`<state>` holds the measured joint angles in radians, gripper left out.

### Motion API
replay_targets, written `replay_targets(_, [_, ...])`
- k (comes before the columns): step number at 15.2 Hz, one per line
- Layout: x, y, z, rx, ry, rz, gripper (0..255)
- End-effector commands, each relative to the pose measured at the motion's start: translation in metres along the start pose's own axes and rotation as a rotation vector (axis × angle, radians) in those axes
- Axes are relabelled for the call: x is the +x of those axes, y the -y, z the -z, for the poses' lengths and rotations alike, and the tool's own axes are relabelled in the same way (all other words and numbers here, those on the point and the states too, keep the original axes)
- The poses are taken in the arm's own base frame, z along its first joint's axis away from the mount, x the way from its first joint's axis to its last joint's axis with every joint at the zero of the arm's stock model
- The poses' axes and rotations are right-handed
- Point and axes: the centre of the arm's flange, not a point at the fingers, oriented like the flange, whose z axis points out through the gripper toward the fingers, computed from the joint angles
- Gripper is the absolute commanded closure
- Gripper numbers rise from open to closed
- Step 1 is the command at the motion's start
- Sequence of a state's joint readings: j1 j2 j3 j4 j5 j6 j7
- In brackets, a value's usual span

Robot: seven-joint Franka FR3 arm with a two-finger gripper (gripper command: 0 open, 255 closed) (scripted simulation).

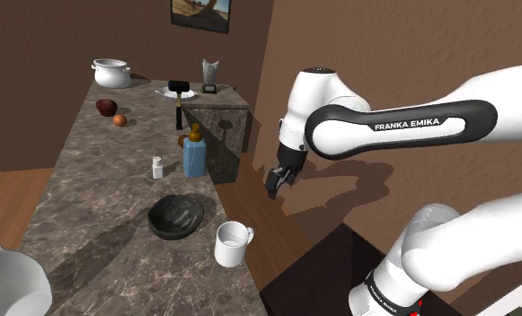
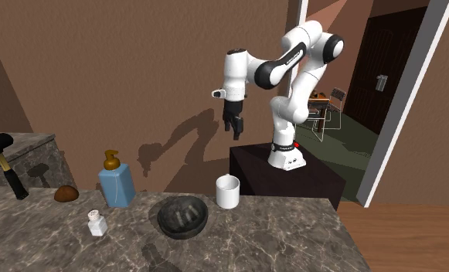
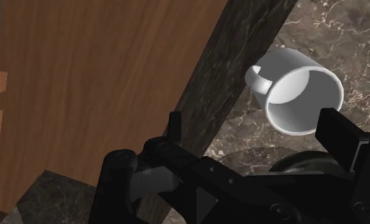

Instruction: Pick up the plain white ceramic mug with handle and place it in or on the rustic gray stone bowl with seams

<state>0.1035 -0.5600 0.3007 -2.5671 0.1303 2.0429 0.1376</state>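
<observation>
Off the bench's (image 1: 88, 188) edge, the gripper (image 1: 275, 186) hangs, its fingers (image 3: 339, 137) wide apart and empty. On the bench, the white mug (image 1: 233, 242) stands upright near the dark bowl (image 1: 175, 217).

I count one white mug (image 1: 233, 242), one dark bowl (image 1: 173, 218), one blue pump bottle (image 1: 194, 157), one small shaker (image 1: 158, 167), one hammer (image 1: 179, 106), one white pot (image 1: 111, 74) and one trophy (image 1: 211, 74).

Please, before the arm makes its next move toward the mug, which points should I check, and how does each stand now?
1. The white mug is upright on the counter: ok.
2. The mug is empty inside: ok.
3. The claw is open, fingers apart: ok.
4. The claw is over the mug: not ok, it hangs beyond the counter's edge.
5. The dark bowl is upright, nothing in it: ok.
6. The handle is clear of the fingers' path: cannot tell.
</observation>
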Motion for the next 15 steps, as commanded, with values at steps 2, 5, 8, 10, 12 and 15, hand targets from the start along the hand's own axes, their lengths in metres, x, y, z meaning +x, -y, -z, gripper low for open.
replay_targets(2, [0.012, 0.027, -0.029, 0.007, -0.001, 0.009, 0])
replay_targets(5, [0.022, 0.054, -0.055, 0.013, 0.000, 0.019, 0])
replay_targets(8, [0.032, 0.081, -0.081, 0.019, 0.001, 0.028, 0])
replay_targets(10, [0.038, 0.099, -0.099, 0.023, 0.002, 0.035, 0])
replay_targets(12, [0.044, 0.117, -0.116, 0.027, 0.002, 0.041, 0])
replay_targets(15, [0.054, 0.145, -0.142, 0.033, 0.003, 0.050, 0])
